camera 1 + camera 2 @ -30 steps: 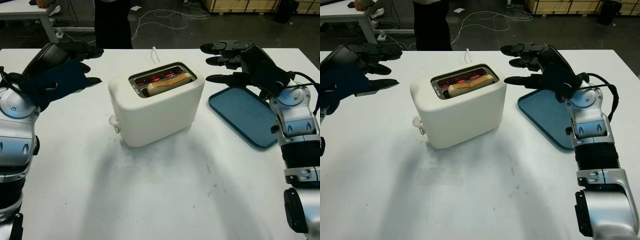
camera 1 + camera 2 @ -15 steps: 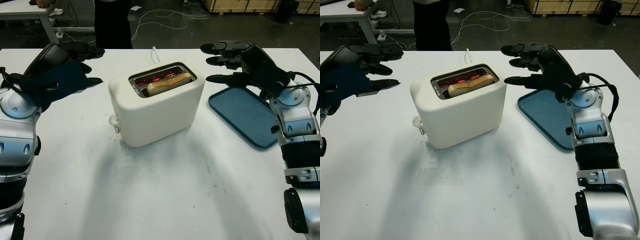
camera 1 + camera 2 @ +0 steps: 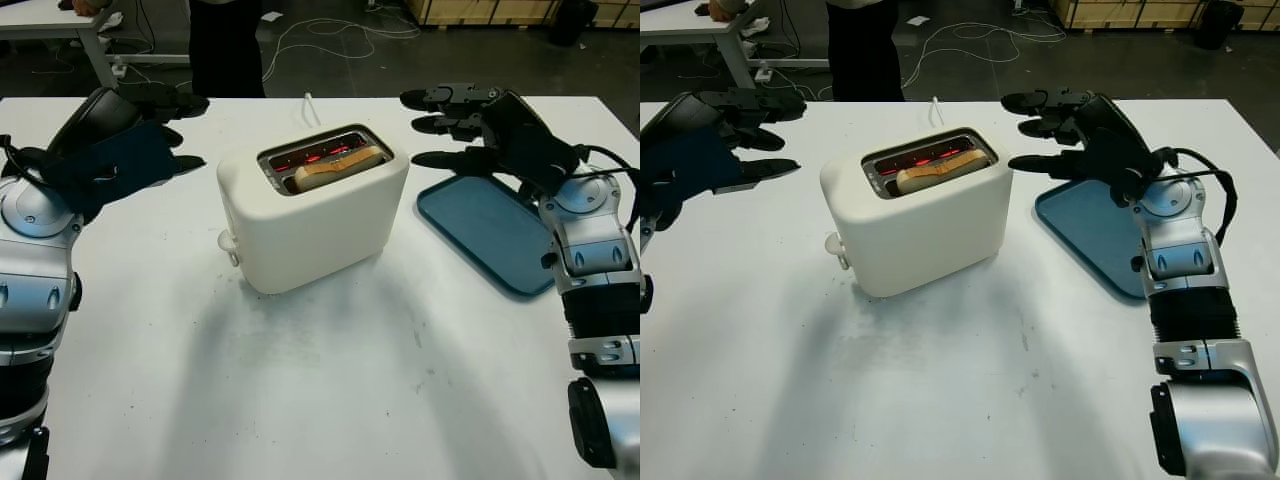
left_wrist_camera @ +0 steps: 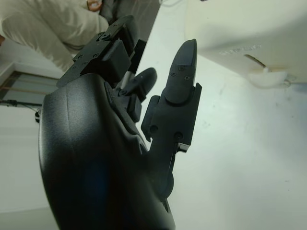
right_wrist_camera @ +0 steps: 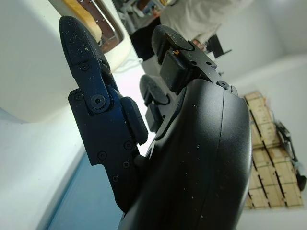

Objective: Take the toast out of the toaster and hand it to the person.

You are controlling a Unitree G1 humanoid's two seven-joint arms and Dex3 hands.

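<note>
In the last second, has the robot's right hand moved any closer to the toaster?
No. The right hand hangs open above the blue tray's far end, the same gap from the toaster as before.

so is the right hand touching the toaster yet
Apart. The left eye view shows white table between the right hand and the toaster.

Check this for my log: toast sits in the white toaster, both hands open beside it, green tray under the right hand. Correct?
Nearly. The tray is blue, not green, as the left eye view shows. Toast sits in the toaster; left hand and right hand are open.
</note>
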